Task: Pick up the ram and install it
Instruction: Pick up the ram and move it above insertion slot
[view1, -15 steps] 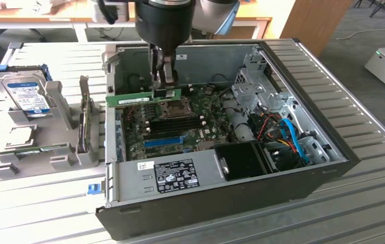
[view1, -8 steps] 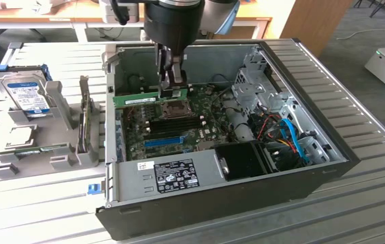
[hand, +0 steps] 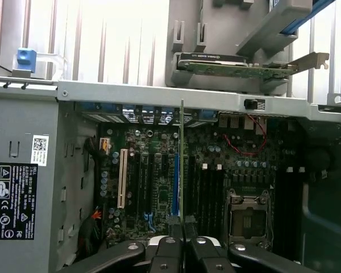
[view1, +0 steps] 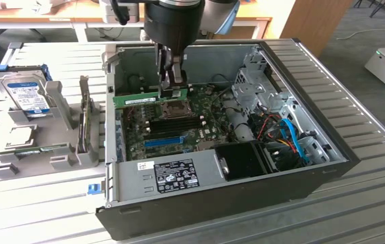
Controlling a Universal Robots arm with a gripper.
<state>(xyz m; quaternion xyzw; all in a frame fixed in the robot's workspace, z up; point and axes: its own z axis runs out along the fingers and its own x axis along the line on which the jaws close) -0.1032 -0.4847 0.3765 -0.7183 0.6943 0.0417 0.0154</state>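
Note:
My gripper reaches down into the open computer case and is shut on the ram. The ram is a long thin green stick that juts toward the exterior view's left, held level well above the motherboard. In the wrist view the ram appears edge-on as a thin green line rising from between my fingertips. It hangs over the board beside the blue slot, with the dark memory slots close by. The CPU socket lies to the right of my fingers in the wrist view.
A grey rack on the exterior view's left holds a silver hard drive and an upright card. Inside the case are a labelled metal box, a black fan shroud and blue and red cables.

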